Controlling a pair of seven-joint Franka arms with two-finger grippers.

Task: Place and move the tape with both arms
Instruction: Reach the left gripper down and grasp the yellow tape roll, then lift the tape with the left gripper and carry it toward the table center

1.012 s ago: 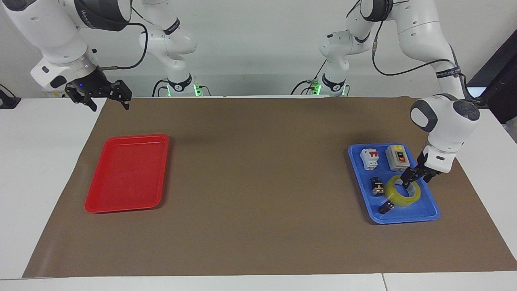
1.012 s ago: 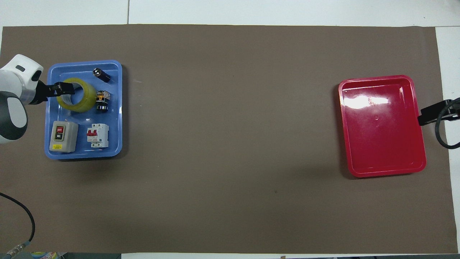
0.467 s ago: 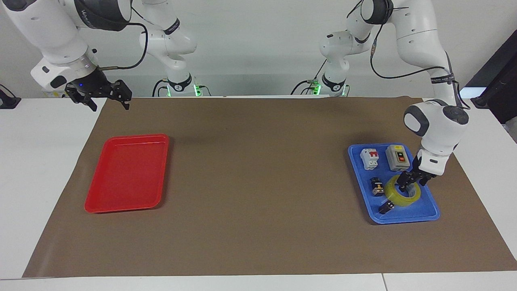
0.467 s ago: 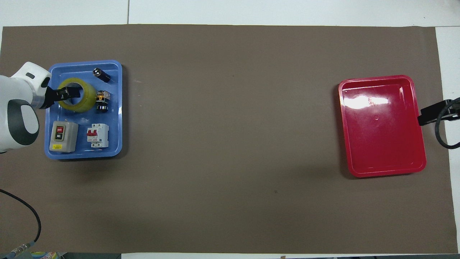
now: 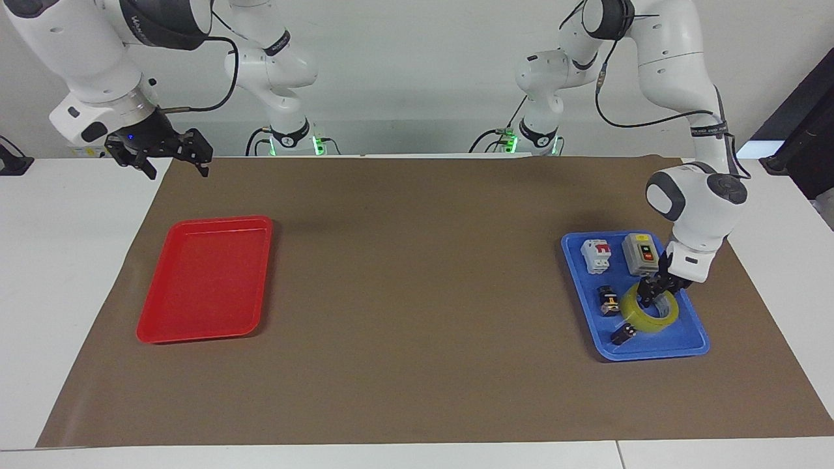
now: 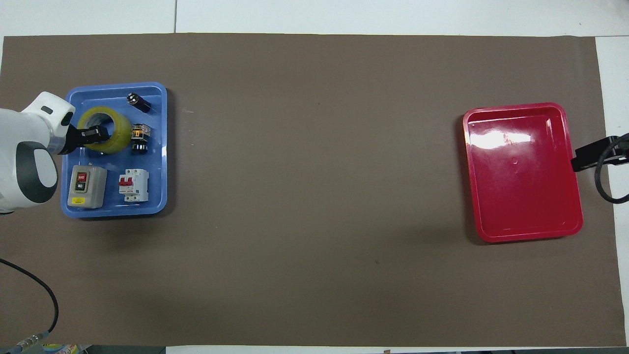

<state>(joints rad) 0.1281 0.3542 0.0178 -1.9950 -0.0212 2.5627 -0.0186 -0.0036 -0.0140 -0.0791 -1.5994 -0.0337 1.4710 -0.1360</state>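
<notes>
The tape (image 5: 659, 317) (image 6: 121, 133), a translucent yellow roll, lies flat in the blue tray (image 5: 651, 355) (image 6: 113, 212) at the left arm's end of the table. My left gripper (image 5: 653, 298) (image 6: 94, 133) is down on the part of the roll's wall nearest the robots. One finger is inside the ring and one outside, closing on that wall. The roll rests on the tray floor. My right gripper (image 5: 179, 170) waits open in the air over the table edge beside the red tray (image 5: 202, 280) (image 6: 523, 172), holding nothing.
Sharing the blue tray are a grey switch box (image 5: 642, 254) (image 6: 86, 187), a white breaker with red levers (image 5: 596, 255) (image 6: 133, 185) and two small black parts (image 5: 609, 301) (image 5: 623, 334) close beside the roll. Brown paper (image 5: 417, 293) covers the table between the trays.
My left gripper came down from above the roll onto its wall and its fingers began to close in on it. The tape and the right arm have not moved.
</notes>
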